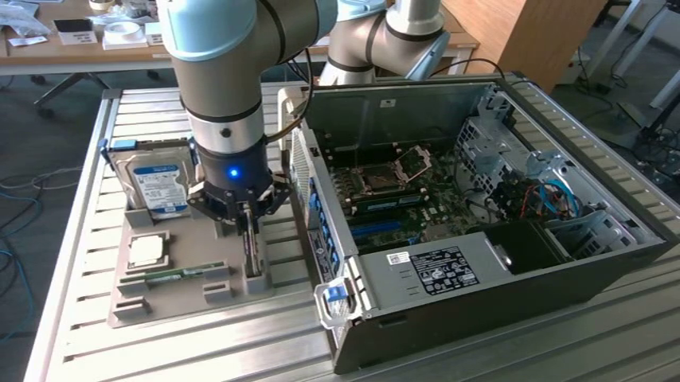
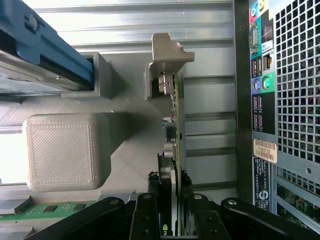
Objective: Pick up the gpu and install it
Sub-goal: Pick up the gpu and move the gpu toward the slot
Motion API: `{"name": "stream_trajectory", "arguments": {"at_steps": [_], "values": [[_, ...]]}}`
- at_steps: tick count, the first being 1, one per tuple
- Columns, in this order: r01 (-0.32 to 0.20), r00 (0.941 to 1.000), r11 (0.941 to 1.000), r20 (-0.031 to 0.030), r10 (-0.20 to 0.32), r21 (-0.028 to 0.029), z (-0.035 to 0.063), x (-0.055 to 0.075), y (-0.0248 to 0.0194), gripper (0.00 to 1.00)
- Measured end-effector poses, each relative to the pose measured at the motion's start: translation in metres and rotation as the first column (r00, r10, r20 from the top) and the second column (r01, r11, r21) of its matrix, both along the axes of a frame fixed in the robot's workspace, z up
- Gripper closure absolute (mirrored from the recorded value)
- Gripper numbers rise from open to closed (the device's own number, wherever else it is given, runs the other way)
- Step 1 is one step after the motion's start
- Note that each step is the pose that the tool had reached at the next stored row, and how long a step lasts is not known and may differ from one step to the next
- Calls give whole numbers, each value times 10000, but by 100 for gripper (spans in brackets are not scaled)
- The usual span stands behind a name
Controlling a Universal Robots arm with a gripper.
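Hand (image 2: 173, 202) pinching the gpu (image 2: 175, 145) — upright in grey holder (image 1: 170, 301), beside open computer case (image 1: 478, 296)

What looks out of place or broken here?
Nothing stands out. The gpu stands on edge in its grey holder with the hand closed on it, and the computer case lies open on its side.

My gripper (image 1: 250, 227) clasps the gpu (image 2: 176, 105), upright in the tray (image 1: 175, 306). The drive (image 1: 158, 187) stands on the exterior view's left of it, the case (image 1: 478, 306) on the exterior view's right.
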State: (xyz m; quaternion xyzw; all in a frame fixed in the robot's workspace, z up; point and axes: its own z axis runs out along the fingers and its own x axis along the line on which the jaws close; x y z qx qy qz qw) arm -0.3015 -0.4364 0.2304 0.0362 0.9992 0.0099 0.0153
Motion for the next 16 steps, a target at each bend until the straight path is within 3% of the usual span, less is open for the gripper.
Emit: {"name": "stream_trajectory", "arguments": {"at_steps": [5,16], "values": [[-373,9993,9993,1,373,1,0,0,1,73],[-480,9988,9988,1,480,2,1,0,0,73]]}}
